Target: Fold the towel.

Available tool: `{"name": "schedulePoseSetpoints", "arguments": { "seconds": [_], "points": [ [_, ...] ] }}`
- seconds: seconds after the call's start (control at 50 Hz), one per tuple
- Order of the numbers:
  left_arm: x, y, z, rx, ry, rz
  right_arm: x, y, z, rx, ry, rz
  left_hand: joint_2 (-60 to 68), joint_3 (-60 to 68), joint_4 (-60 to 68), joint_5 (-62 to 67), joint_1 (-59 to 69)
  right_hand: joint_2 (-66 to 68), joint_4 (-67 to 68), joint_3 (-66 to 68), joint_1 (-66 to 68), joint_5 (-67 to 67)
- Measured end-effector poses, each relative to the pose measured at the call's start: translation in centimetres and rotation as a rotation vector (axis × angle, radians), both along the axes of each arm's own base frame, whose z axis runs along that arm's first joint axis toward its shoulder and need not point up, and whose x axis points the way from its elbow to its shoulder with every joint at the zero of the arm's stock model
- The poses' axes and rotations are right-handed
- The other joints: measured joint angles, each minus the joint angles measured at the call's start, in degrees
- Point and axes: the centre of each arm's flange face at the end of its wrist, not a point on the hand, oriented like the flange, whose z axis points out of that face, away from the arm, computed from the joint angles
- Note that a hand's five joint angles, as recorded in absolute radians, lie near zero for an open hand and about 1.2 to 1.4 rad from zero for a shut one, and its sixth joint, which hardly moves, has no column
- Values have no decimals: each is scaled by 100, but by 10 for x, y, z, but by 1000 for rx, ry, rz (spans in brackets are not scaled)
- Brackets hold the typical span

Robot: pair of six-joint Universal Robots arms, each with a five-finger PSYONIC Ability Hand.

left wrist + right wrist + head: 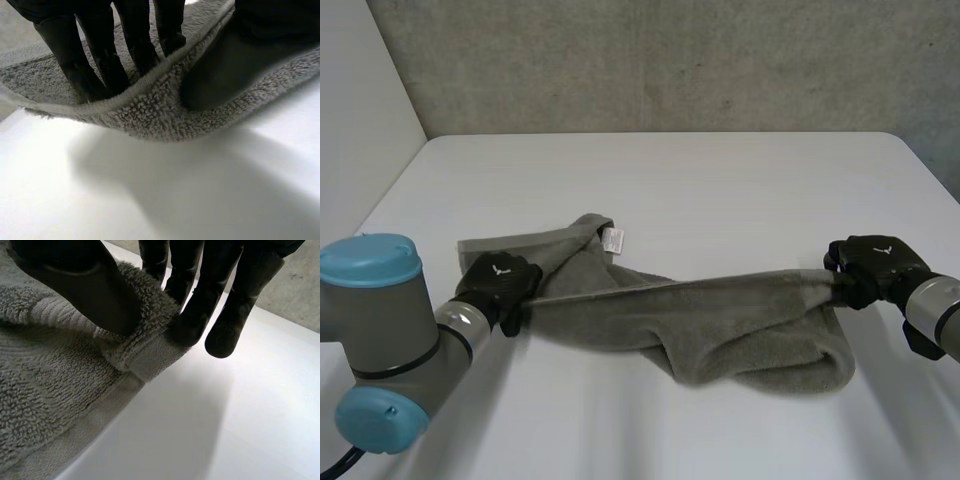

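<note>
Grey towel (720,320), rumpled on the table (670,170), one edge stretched taut between my hands: left hand (498,280) pinching its left end, right hand (872,265) pinching its right corner (label (612,240) showing, just right of my left hand). I judge no neat fold made yet.

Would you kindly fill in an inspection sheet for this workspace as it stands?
Surface: white table, smooth, no stains seen.
Job's things: grey towel, bunched, one hemmed edge stretched between the hands; white tag on the fold beyond the left hand.
Clutter: nothing seen.
Hands: left hand pinches the hem between fingers and thumb; right hand pinches a hemmed corner.
Cables: nothing seen on the table.
Surroundings: grey wall behind the table.
</note>
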Motion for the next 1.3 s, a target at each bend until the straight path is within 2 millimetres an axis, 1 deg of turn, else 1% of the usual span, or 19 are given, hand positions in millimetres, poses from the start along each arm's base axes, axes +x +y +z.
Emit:
{"name": "schedulePoseSetpoints", "arguments": {
  "seconds": [0.08, 0.14, 0.18, 0.2, 0.32, 0.38, 0.42, 0.46, 0.54, 0.74, 0.8, 0.84, 0.9, 0.96, 0.98, 1.04, 1.12, 1.2, 1.3],
  "points": [
    [1, -4, 19, -66, 15, 31, 1, 1, 23, -61, -3, 3, 1, 16, 0, 0, 0, 0, 0, 0, 0, 0],
    [0, -6, 52, -163, 55, 44, 5, 6, 57, -149, -8, 15, 3, 26, 0, 0, 0, 0, 0, 0, 1, 0],
    [-1, -5, 84, -254, 101, 49, 10, 12, 94, -245, -16, 31, 12, 37, 0, 0, 0, 1, 0, 0, 8, 0],
    [-1, -4, 93, -275, 114, 49, 11, 14, 103, -267, -18, 36, 16, 38, 0, 0, 0, 5, 0, 0, 9, 0],
    [1, 12, 198, -533, 323, 41, 17, 39, 212, -518, -31, 64, 32, 44, 0, 1, 0, 37, 0, 0, 26, 0],
    [4, 21, 237, -609, 397, 34, 16, 48, 246, -571, -20, 69, 32, 46, 44, 1, 0, 37, 0, 0, 27, 0],
    [6, 24, 249, -617, 414, 33, 17, 48, 254, -564, 3, 75, 32, 47, 54, 5, 0, 37, 0, 0, 27, 0],
    [6, 24, 255, -600, 415, 35, 18, 44, 254, -533, 44, 85, 32, 49, 54, 31, 0, 37, 0, 0, 27, 0],
    [3, 13, 237, -465, 359, 49, 24, 31, 225, -395, 192, 146, 32, 53, 54, 33, 0, 38, 0, 0, 28, 0],
    [-9, -43, 120, -78, 88, 78, 60, -4, 121, -124, 508, 276, 32, 64, 54, 33, 1, 57, 0, 0, 28, 0],
    [-13, -65, 97, -74, 0, 61, 76, -25, 107, -171, 541, 255, 32, 65, 54, 33, 1, 57, 0, 0, 28, 0],
    [-17, -79, 95, -115, -29, 51, 85, -41, 108, -248, 536, 221, 32, 66, 54, 33, 1, 70, 0, 0, 28, 0],
    [-25, -105, 109, -238, -44, 48, 102, -73, 127, -454, 483, 126, 33, 69, 54, 33, 1, 90, 0, 0, 29, 0],
    [-33, -132, 151, -458, 12, 80, 116, -99, 165, -723, 365, 9, 45, 71, 54, 33, 1, 90, 0, 0, 29, 0],
    [-35, -136, 161, -503, 30, 88, 118, -102, 173, -768, 341, -9, 54, 72, 54, 33, 1, 91, 0, 0, 29, 0],
    [-38, -148, 229, -791, 174, 139, 125, -111, 214, -1016, 202, -98, 59, 74, 54, 33, 1, 101, 0, 0, 29, 0],
    [-38, -143, 284, -1011, 307, 163, 125, -106, 243, -1162, 119, -136, 59, 74, 54, 62, 1, 112, 0, 0, 29, 0],
    [-40, -134, 304, -1075, 362, 159, 123, -95, 252, -1188, 103, -121, 59, 75, 54, 81, 1, 112, 0, 0, 29, 0],
    [-41, -132, 279, -936, 317, 153, 122, -85, 234, -1118, 124, -42, 60, 75, 54, 82, 2, 112, 0, 0, 29, 0]
  ]
}}
